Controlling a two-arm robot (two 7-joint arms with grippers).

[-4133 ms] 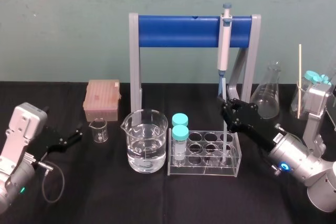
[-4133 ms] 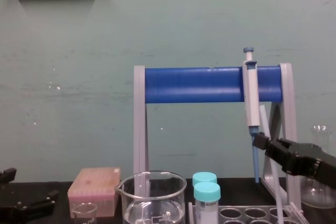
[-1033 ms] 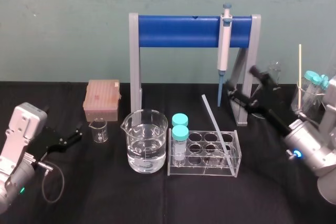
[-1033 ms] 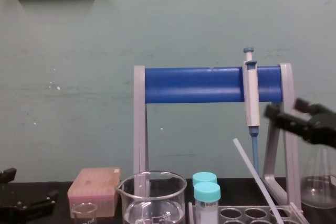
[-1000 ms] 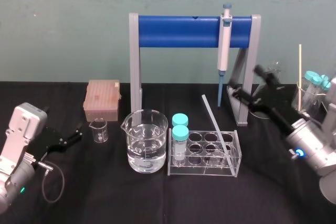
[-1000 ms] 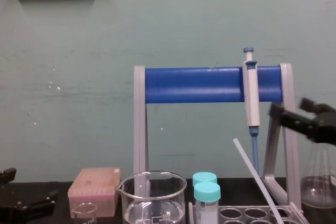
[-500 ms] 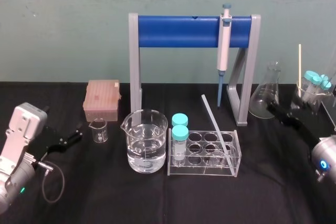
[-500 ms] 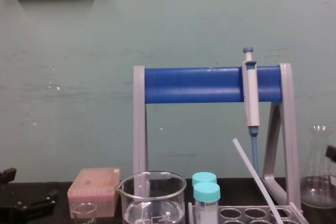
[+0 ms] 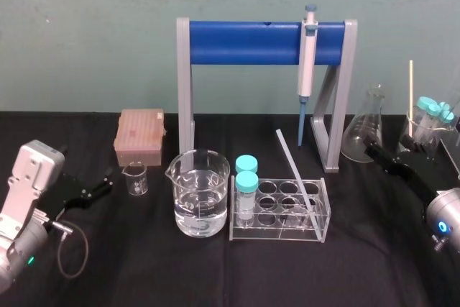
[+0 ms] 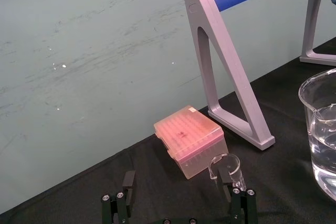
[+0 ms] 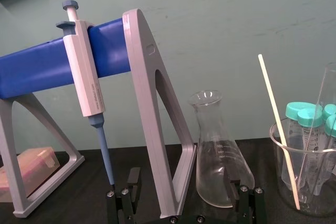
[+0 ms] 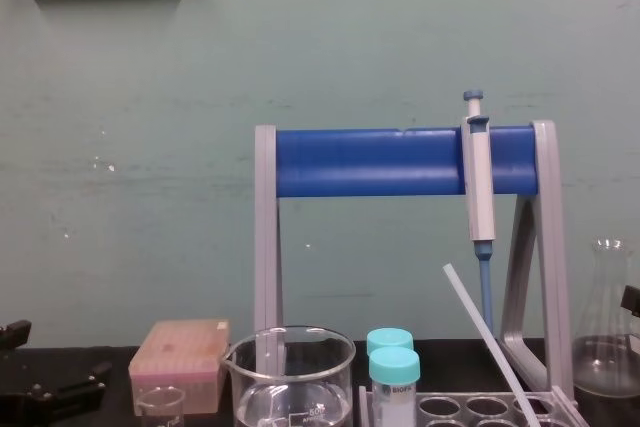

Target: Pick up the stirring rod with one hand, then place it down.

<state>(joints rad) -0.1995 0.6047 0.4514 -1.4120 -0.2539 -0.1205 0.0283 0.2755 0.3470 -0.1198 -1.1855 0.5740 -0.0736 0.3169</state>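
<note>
The stirring rod [image 9: 295,174] is a thin whitish glass rod. It leans tilted in the clear test tube rack [image 9: 279,234], its top end pointing back left, and nothing holds it. The chest view shows the stirring rod [image 12: 482,331] slanting beside the pipette tip. My right gripper [image 9: 388,151] hangs open and empty well to the right of the rack, near the flask. In the right wrist view the right gripper [image 11: 181,190] has its fingers wide apart. My left gripper [image 9: 99,188] rests open at the far left of the table.
A blue-barred grey stand [image 9: 251,42] holds a white-and-blue pipette [image 9: 307,59]. A water-filled beaker [image 9: 200,192] and two teal-capped tubes [image 9: 246,177] stand at centre. A pink tip box [image 9: 139,136] and a small beaker [image 9: 135,178] are on the left. A flask [image 9: 364,133] and a tube-filled beaker [image 9: 428,134] are on the right.
My right gripper let go of the rod and drew back to the right and down, away from the rack. The rod now leans in the rack. The left arm is still.
</note>
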